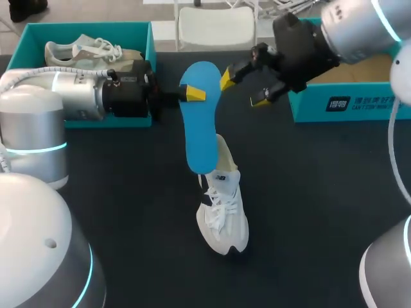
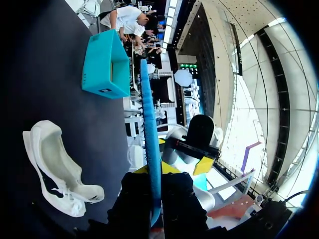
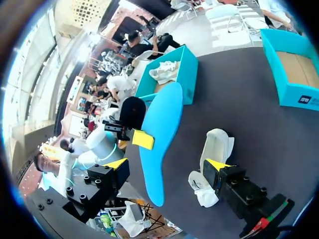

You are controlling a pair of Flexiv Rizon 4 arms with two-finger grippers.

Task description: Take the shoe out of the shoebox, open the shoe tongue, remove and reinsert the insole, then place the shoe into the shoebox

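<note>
My left gripper (image 1: pixel 191 94) is shut on the upper end of a blue insole (image 1: pixel 200 122), which hangs above the table. In the left wrist view the insole (image 2: pixel 150 139) stands edge-on between its fingers (image 2: pixel 169 168). Under the insole's lower end a white shoe (image 1: pixel 223 208) lies on the dark table, toe toward the front. My right gripper (image 1: pixel 243 88) hangs open just right of the insole's top, not touching it. From the right wrist the insole (image 3: pixel 160 129) and the shoe (image 3: pixel 218 144) lie ahead of that open gripper (image 3: pixel 167 164).
A teal shoebox (image 1: pixel 138 29) at the back left holds another pale shoe (image 1: pixel 90 52). A second teal box (image 1: pixel 340 106) stands at the back right behind my right arm. The dark table (image 1: pixel 308 212) stretches around the white shoe.
</note>
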